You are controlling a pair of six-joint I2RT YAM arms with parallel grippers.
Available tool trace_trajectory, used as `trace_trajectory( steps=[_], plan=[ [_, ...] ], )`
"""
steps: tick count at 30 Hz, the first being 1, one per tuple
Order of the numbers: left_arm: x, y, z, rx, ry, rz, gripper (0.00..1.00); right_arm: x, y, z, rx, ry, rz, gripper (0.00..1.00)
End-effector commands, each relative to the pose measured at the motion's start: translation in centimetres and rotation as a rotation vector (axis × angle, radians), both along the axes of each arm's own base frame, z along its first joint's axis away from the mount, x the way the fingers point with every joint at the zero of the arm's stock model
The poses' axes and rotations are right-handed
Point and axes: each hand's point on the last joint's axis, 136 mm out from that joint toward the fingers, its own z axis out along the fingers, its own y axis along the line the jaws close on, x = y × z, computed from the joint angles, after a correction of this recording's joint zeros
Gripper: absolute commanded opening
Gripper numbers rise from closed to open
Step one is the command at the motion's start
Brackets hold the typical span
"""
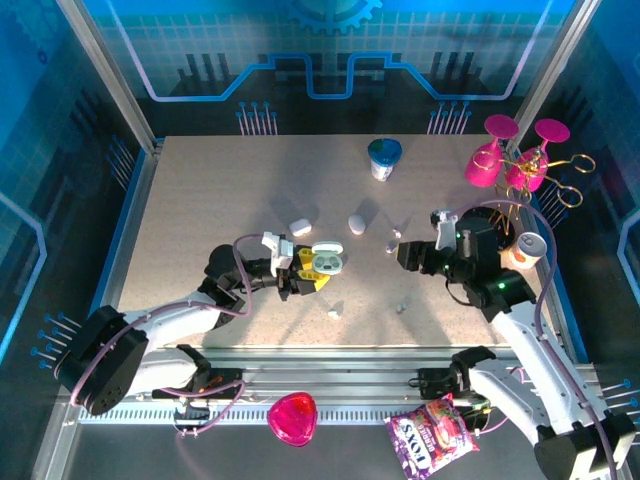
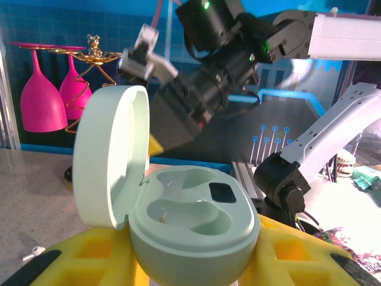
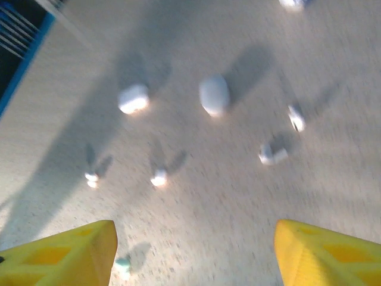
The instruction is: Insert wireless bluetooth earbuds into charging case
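My left gripper (image 1: 312,272) is shut on an open mint-green charging case (image 1: 328,261), held just above the table's middle. Between the yellow fingers (image 2: 89,250) the case (image 2: 196,220) shows its lid (image 2: 110,155) standing up at the left and both wells empty. Tiny white earbuds lie loose on the table: one (image 1: 334,314) near the front, another (image 1: 401,307) to its right, a third (image 1: 392,241) by my right gripper (image 1: 403,252). That gripper (image 3: 196,256) hangs open above the table, nothing between its fingers (image 3: 65,253), with earbuds (image 3: 159,177) (image 3: 272,155) ahead of it.
Two shut white cases (image 1: 300,228) (image 1: 357,223) lie behind the grippers. A blue-lidded cup (image 1: 384,158) stands at the back, pink glasses on a gold stand (image 1: 520,160) and a can (image 1: 527,248) at the right. A small mint piece (image 3: 122,265) lies by my right gripper's left finger.
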Motion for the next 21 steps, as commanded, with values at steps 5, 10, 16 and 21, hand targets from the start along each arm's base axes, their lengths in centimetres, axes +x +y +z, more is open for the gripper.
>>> trace_trajectory(
  steps=[5, 10, 16, 21],
  plan=[
    [0.1, 0.2, 0.7, -0.01, -0.041, 0.008, 0.32, -4.5, -1.3, -8.7, -0.091, 0.308, -0.119, 0.7],
    [0.0, 0.2, 0.9, -0.009, -0.042, 0.003, 0.32, -5.5, -0.1, -11.9, -0.117, 0.384, -0.106, 0.67],
    [-0.2, 0.2, 0.9, -0.006, -0.043, 0.003, 0.32, -5.1, 1.2, -14.0, -0.133, 0.422, -0.076, 0.66],
    [-0.4, 0.4, 1.1, -0.002, -0.047, 0.005, 0.32, -4.3, 4.5, -13.5, -0.194, 0.375, 0.097, 0.65]
  ],
)
